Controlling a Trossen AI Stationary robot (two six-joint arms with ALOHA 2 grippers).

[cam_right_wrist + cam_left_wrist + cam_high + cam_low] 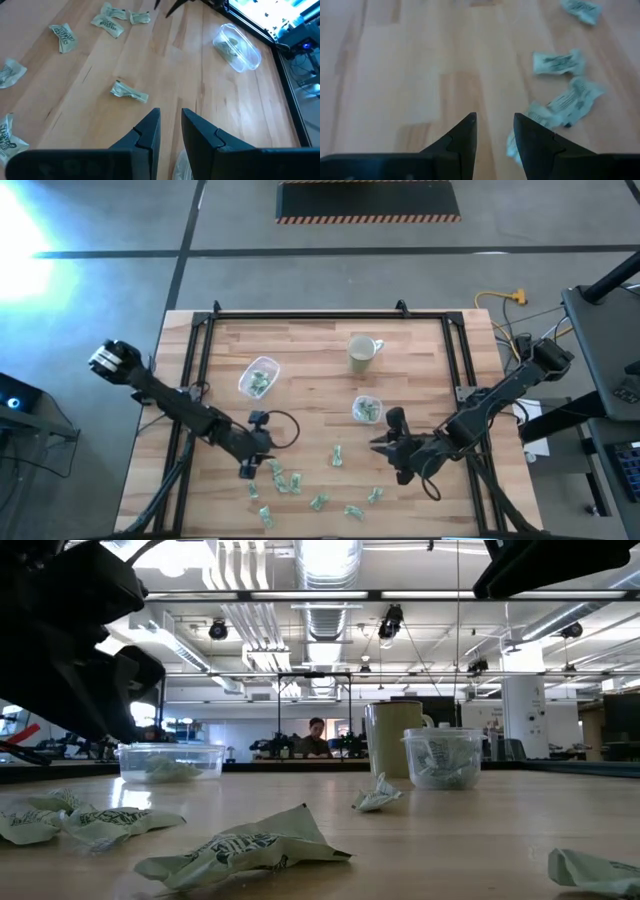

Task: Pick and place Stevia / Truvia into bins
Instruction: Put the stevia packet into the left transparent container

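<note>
loose stevia packets [290, 480] lay along table's [300, 350] near edge. left gripper [495, 125] hovered over them, fingers apart, empty. right gripper [385, 446] mid-table, fingers slightly apart, empty. bins [258, 377] farther back. risk: thin packets slide, pinch misses.

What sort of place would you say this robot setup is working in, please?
Probably a large open lab or industrial workspace: exposed ceiling ducts and pipes run overhead, a person sits at distant workstations, and hazard-striped matting lies on the concrete floor beyond the wooden table.
</note>
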